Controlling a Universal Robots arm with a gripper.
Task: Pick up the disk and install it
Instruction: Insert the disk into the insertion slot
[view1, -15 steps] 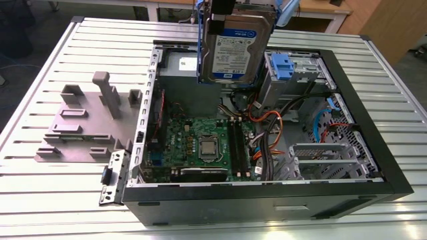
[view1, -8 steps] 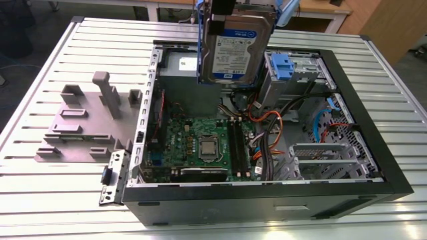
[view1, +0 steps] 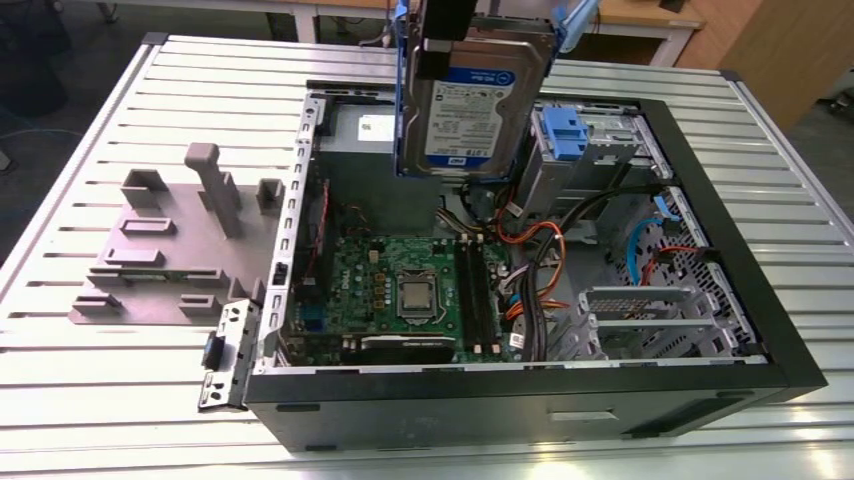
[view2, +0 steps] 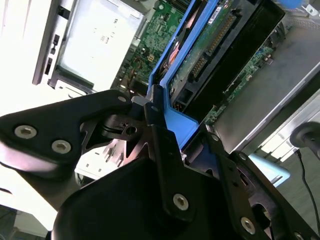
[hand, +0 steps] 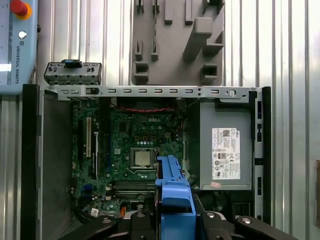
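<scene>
Hanging upright above the open computer case (view1: 787, 335), the disk (view1: 470, 105) is clamped in the gripper (view2: 170, 122), whose fingers are closed on its blue carrier rail. The case lies on a ribbed metal table (view1: 107, 400), with a grey slotted stand (view1: 160, 260) at the exterior view's left. Wooden furniture (view1: 781, 50) and dark floor (view1: 47, 140) lie beyond.

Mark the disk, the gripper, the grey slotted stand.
disk (view1: 467, 110), exterior view, white-and-blue label.
gripper (view2: 181, 115), second wrist view, between fingertips clamping the disk.
grey slotted stand (view1: 180, 262), exterior view, flat base.
</scene>
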